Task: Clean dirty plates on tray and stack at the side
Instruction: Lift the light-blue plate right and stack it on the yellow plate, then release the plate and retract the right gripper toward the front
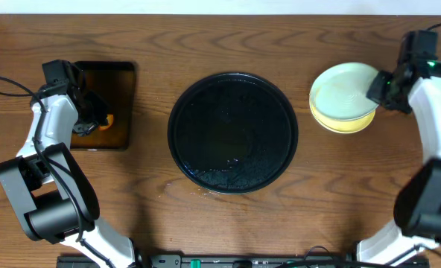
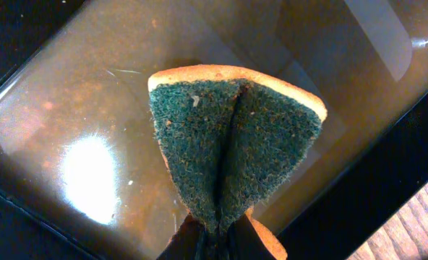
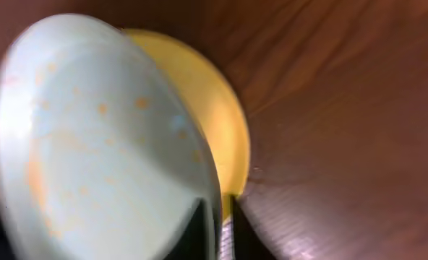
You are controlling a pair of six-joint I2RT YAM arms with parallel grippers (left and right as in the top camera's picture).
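Brown wood-grain desk (image 1: 153,45) carried a glossy, wet round black tray (image 1: 233,112) at its centre. Right of it, apart from the rim, a mint-blue plate (image 1: 345,89) flecked with orange was held above a pale yellow plate (image 1: 347,125). The right end effector (image 1: 375,91) had its fingers (image 3: 254,235) either side of the mint rim; they pinched it. The left end effector (image 2: 217,238) was clenched on a folded green sponge (image 2: 236,144) over the rectangular tray (image 1: 124,82) of brownish liquid.

No writing or labels are legible anywhere.
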